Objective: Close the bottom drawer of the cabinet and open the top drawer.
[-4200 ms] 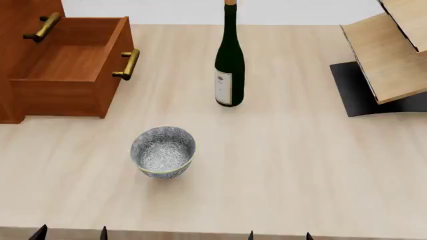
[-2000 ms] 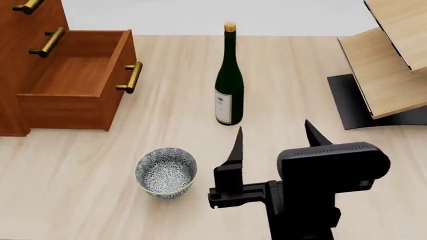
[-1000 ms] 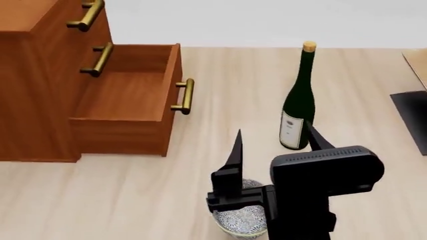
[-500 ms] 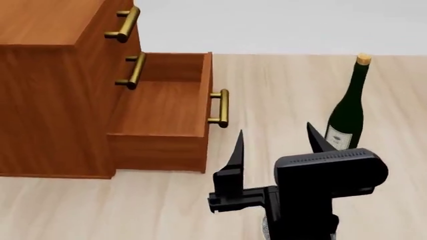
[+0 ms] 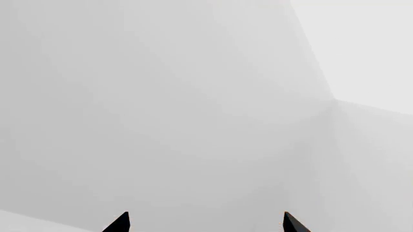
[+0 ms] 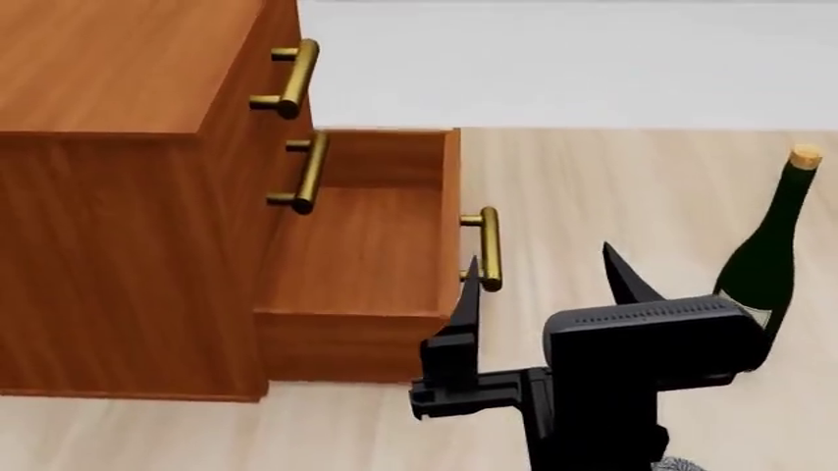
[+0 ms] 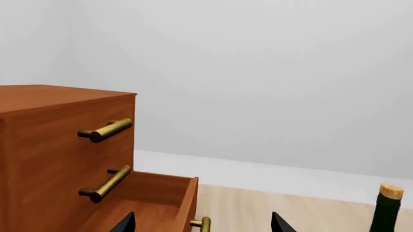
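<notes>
The cabinet [image 6: 118,196] stands at the left of the head view. Its top drawer [image 6: 255,44] is shut, with a brass handle [image 6: 294,77]. The bottom drawer [image 6: 353,255] is pulled out and empty, its handle [image 6: 486,248] facing the table. My right gripper [image 6: 540,267] is open and empty, raised in front of the open drawer; its left fingertip overlaps that handle in the view. In the right wrist view the cabinet [image 7: 45,145], bottom drawer [image 7: 152,205] and right gripper [image 7: 202,225] show. My left gripper [image 5: 205,223] is open and sees only grey wall.
A green wine bottle [image 6: 766,265] stands on the pale wooden table [image 6: 590,186] to the right of my right gripper; it also shows in the right wrist view [image 7: 387,210]. A patterned bowl's rim [image 6: 681,463] peeks in at the bottom edge. The middle drawer [image 6: 305,174] is shut.
The head view has swung left and closer: the cabinet and open bottom drawer shifted right and grew, the bottle moved to the right edge, and the bowl slid almost out of view.
</notes>
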Motion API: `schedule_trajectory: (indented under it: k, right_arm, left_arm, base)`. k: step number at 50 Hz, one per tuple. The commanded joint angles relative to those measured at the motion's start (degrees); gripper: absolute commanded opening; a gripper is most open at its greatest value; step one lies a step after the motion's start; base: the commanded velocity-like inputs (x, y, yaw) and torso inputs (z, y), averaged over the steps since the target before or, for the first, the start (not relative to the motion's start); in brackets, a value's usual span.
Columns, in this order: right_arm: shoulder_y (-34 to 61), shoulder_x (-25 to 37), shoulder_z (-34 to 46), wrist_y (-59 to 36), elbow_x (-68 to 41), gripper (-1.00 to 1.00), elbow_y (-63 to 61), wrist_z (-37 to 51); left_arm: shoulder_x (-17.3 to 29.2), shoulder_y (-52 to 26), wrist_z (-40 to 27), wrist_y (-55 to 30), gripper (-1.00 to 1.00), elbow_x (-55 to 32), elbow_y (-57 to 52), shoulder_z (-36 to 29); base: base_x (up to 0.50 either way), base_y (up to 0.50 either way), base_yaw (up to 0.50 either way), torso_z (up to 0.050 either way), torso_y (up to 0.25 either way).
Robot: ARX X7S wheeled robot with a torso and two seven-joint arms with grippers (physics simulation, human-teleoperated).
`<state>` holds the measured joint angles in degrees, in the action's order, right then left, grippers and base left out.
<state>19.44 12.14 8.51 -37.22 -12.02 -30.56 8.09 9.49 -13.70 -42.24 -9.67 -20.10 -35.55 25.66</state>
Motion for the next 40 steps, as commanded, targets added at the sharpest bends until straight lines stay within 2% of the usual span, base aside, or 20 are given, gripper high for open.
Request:
schedule_trajectory:
  k: [1,40]
  right_arm:
    - [-0.17,0.24,0.09,0.31,-0.41,1.00,0.43,0.20]
    - [0.58,0.66,-1.01,-1.20,-2.55,1.00,-0.47,1.73]
  left_arm:
    - [0.46,0.10,-0.47,-0.05,1.00,-0.15,-0.13,-0.38]
    - [1.67,0.45,-1.50,0.19,1.00,-1.16,0.10,-1.26]
  base:
    - [0.23,0.14,0.00,0.000,0.000]
    - [0.23,0.17,0.00,0.000,0.000]
